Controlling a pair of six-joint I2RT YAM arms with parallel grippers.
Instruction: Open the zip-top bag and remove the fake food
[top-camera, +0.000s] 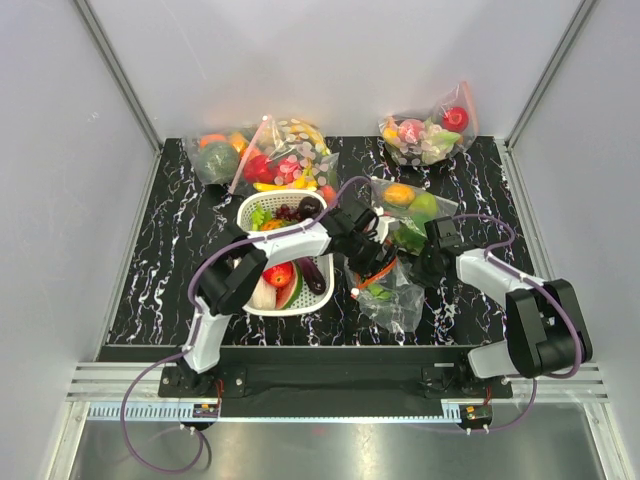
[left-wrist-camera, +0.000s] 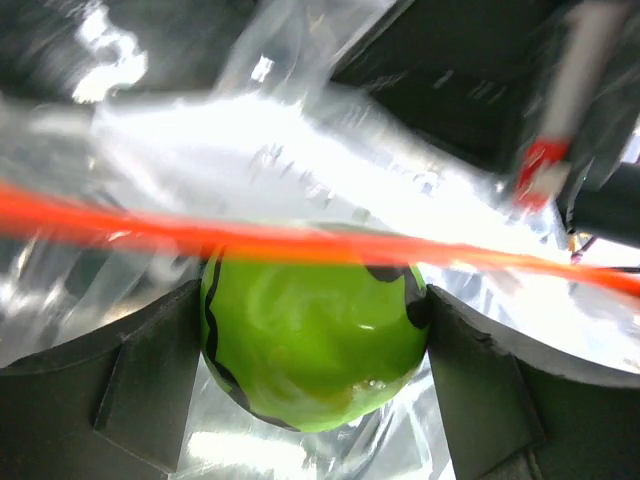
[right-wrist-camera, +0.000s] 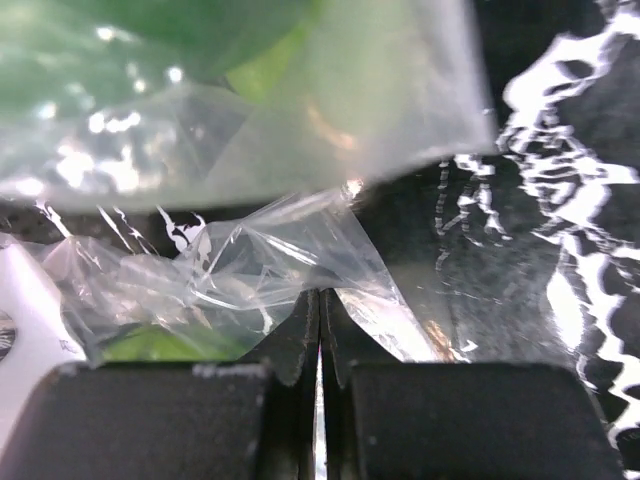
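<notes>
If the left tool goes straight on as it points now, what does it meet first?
Probably the green round plastic fruit, already between its jaws; the orange-red zip strip crosses its upper edge.

worktop (top-camera: 160, 260) | basket (top-camera: 243, 212) left of centre | zip-top bag (top-camera: 392, 298) just right of basket, near front | left tool (top-camera: 367, 262) at its left, round fruit (left-wrist-camera: 310, 340) between fingers | right tool (right-wrist-camera: 320, 320) pinching its right side | another bag (top-camera: 410, 200) just behind | three bags (top-camera: 290, 155) along rear

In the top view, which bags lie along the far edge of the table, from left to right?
The clear bag with an orange and a dark green ball, white-dotted bag, clear bag with a red fruit.
</notes>
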